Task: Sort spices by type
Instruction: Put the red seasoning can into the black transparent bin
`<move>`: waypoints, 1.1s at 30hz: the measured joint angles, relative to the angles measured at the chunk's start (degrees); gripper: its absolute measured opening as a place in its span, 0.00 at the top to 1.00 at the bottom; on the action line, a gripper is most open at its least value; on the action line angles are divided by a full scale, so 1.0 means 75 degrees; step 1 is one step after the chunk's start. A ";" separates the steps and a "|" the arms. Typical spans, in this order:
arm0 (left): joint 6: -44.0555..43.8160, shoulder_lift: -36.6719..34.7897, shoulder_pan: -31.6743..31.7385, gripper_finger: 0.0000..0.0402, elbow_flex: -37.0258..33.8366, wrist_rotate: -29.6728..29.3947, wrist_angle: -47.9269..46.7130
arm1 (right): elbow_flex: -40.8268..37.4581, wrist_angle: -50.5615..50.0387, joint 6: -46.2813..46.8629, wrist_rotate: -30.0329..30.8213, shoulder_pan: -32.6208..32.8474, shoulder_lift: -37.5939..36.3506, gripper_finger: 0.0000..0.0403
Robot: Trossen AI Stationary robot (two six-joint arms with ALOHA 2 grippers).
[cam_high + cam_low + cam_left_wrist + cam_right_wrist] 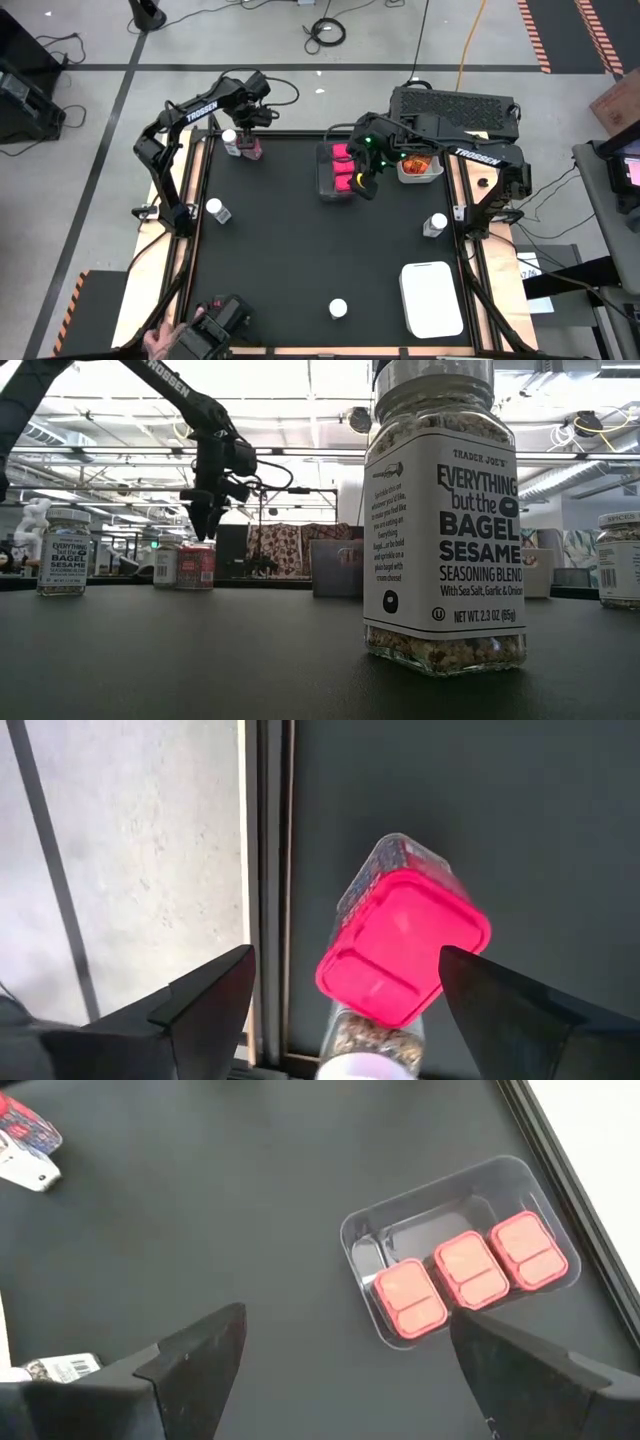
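The left pincer (247,128) hangs over the far left corner of the dark surface (300,250), its fingers spread wide and gripping nothing. Directly below it stands a pink-lidded pack (403,948) with a white-lidded jar (372,1045) touching it; in the low view the pincer's tips (205,520) hover just above that pair, not touching.

The right pincer (362,183) is also spread wide and empty, poised over the far middle of the surface beside a clear bin (360,1230). That bin holds three pink packs (468,1268) side by side in a row. Just beyond the right arm, a second clear bin (419,166) holds something orange-red.

More jars stand scattered and well apart: one (216,209) near the left edge, one (435,224) near the right edge, and one (338,308) at the near middle, which fills the low view with its "Everything but the Bagel" label (445,520). A white rectangular bin (431,298) sits at the near right corner. A person's hand (158,343) shows at the near left edge.
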 joint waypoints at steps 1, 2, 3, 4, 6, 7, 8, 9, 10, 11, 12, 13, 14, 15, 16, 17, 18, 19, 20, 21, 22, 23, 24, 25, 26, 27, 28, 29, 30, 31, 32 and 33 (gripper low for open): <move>0.0172 0.0000 0.0033 0.20 0.0000 -0.0001 -0.0004 | -0.0010 0.0032 -0.0011 0.0000 0.0000 0.0000 0.14; 0.0284 0.0000 0.0059 0.20 0.0000 -0.0009 -0.0009 | -0.0010 0.0080 -0.0044 0.0000 0.0000 0.0000 0.14; 0.0347 0.0000 0.0065 0.20 0.0000 -0.0015 -0.0001 | -0.0010 0.0129 -0.0100 0.0000 0.0000 0.0000 0.14; 0.0452 0.0000 0.0073 0.20 0.0000 -0.0017 0.0007 | -0.0010 0.0185 -0.0155 0.0000 0.0000 0.0000 0.14; 0.0538 0.0000 0.0071 0.20 0.0000 -0.0026 0.0024 | -0.0010 0.0299 -0.0263 0.0000 0.0000 0.0000 0.14; 0.0603 0.0000 0.0070 0.20 0.0000 -0.0029 0.0028 | -0.0010 0.0327 -0.0322 0.0000 0.0000 0.0000 0.14; 0.0649 0.0000 0.0065 0.20 0.0000 -0.0059 0.0026 | -0.0010 0.0346 -0.0383 0.0000 0.0000 0.0000 0.14; 0.0655 0.0000 0.0064 0.20 0.0000 -0.0082 0.0027 | -0.0010 0.0363 -0.0451 0.0000 0.0000 0.0000 0.14; 0.0660 0.0000 0.0064 0.20 0.0001 -0.0095 0.0026 | -0.0010 0.0371 -0.0534 0.0000 0.0000 0.0000 0.14; 0.0665 0.0000 0.0051 0.20 0.0002 -0.0094 0.0018 | -0.0010 0.0368 -0.0630 0.0000 0.0000 0.0000 0.14; 0.0667 -0.0004 0.0054 0.20 0.0003 -0.0061 -0.0013 | -0.0010 0.0368 -0.0734 0.0000 0.0000 0.0000 0.14; 0.0679 -0.0020 0.0056 0.20 0.0003 0.0011 -0.0084 | -0.0010 0.0368 -0.0825 0.0000 0.0000 0.0000 0.14; 0.0686 -0.0058 0.0057 0.20 0.0003 0.0093 -0.0195 | -0.0010 0.0368 -0.0916 0.0000 0.0000 0.0000 0.14; 0.0705 -0.0121 0.0050 0.20 0.0003 0.0179 -0.0309 | -0.0010 0.0368 -0.1002 0.0000 0.0000 0.0000 0.14; 0.0714 -0.0203 0.0053 0.20 0.0003 0.0276 -0.0384 | -0.0010 0.0368 -0.1077 0.0000 0.0000 0.0000 0.14; 0.0717 -0.0296 0.0069 0.20 0.0003 0.0358 -0.0419 | -0.0010 0.0368 -0.1148 0.0002 0.0000 0.0000 0.14; 0.0711 -0.0396 0.0093 0.20 0.0003 0.0469 -0.0449 | -0.0010 0.0378 -0.1194 0.0000 -0.0001 0.0000 0.14; 0.0711 -0.0516 0.0129 0.20 0.0003 0.0559 -0.0514 | -0.0010 0.0397 -0.1236 0.0000 -0.0003 0.0000 0.14; 0.0704 -0.0653 0.0176 0.20 0.0003 0.0667 -0.0607 | -0.0010 0.0432 -0.1274 0.0000 -0.0003 0.0000 0.14; 0.0704 -0.0813 0.0227 0.20 0.0003 0.0860 -0.0666 | -0.0010 0.0453 -0.1315 0.0000 -0.0003 0.0000 0.14; 0.0750 -0.0995 0.0272 0.20 0.0003 0.1193 -0.0678 | -0.0010 0.0467 -0.1351 0.0000 -0.0003 0.0000 0.14; 0.0869 -0.1184 0.0301 0.20 0.0003 0.1488 -0.0680 | -0.0010 0.0485 -0.1381 0.0000 -0.0003 0.0000 0.14; 0.0981 -0.1374 0.0318 0.20 0.0003 0.1712 -0.0676 | -0.0010 0.0510 -0.1404 0.0000 -0.0002 0.0000 0.14; 0.1058 -0.1518 0.0321 0.20 0.0007 0.1862 -0.0623 | -0.0010 0.0527 -0.1431 0.0000 -0.0003 0.0000 0.14; 0.1079 -0.1617 0.0317 0.20 0.0009 0.1948 -0.0489 | -0.0010 0.0528 -0.1448 0.0003 -0.0003 0.0000 0.14; 0.1083 -0.1670 0.0319 0.20 0.0009 0.2055 -0.0306 | -0.0010 0.0528 -0.1451 0.0002 -0.0003 0.0000 0.14; 0.1104 -0.1677 0.0345 0.20 0.0009 0.2106 -0.0166 | -0.0010 0.0528 -0.1452 0.0000 -0.0003 0.0000 0.14; 0.1155 -0.1671 0.0378 0.20 0.0009 0.2106 -0.0094 | -0.0010 0.0529 -0.1471 0.0000 -0.0003 0.0000 0.14; 0.1270 -0.1643 0.0425 0.20 0.0009 0.2106 -0.0070 | -0.0010 0.0537 -0.1514 0.0000 -0.0003 0.0000 0.14; 0.1381 -0.1594 0.0448 0.20 0.0009 0.2104 -0.0074 | -0.0010 0.0560 -0.1587 0.0001 -0.0003 0.0000 0.14; 0.1479 -0.1537 0.0483 0.20 0.0009 0.2104 -0.0080 | -0.0010 0.0579 -0.1655 0.0002 -0.0003 0.0000 0.14; 0.1569 -0.1479 0.0503 0.20 0.0009 0.2104 -0.0072 | -0.0010 0.0589 -0.1731 0.0003 -0.0003 0.0000 0.14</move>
